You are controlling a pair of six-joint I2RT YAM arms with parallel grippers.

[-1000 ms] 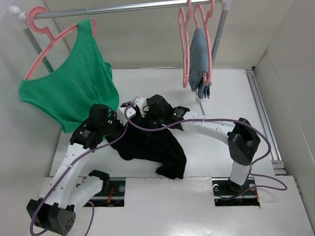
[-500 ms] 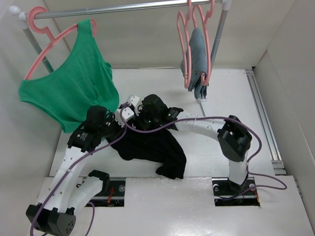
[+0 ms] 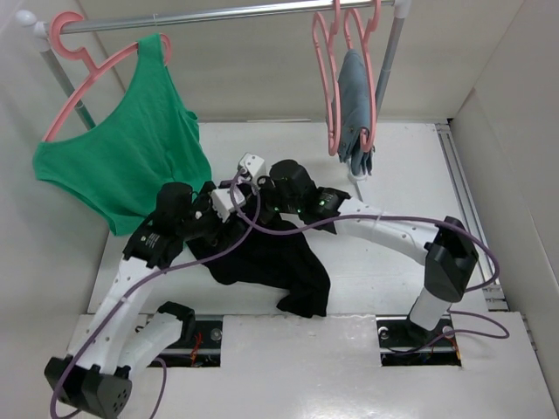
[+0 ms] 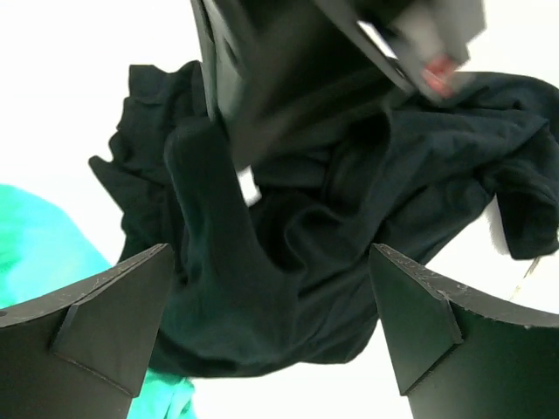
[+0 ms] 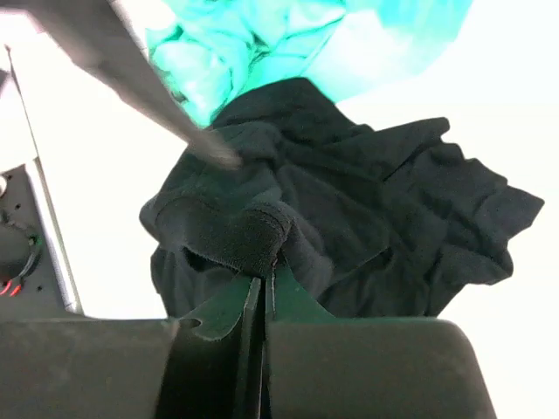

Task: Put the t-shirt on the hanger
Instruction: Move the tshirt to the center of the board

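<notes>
Currently, I see the t-shirt (image 3: 271, 262) lying as a crumpled black heap on the desk (image 3: 393, 175), between the two arms. The right claw (image 5: 264, 284) is closed tight on a raised fold of the t-shirt, at the edge of the heap nearest the green top (image 3: 122, 166). The left claw (image 4: 271, 253) is spread wide above the cloth and grips nothing; the fabric shows between its fingers (image 4: 113, 314). The two claws sit close together over the rear left of the heap. The hanger (image 3: 330, 113) hangs on the rail (image 3: 218, 13) at the rear right, just beside the denim garment (image 3: 354, 105), well apart from the t-shirt.
</notes>
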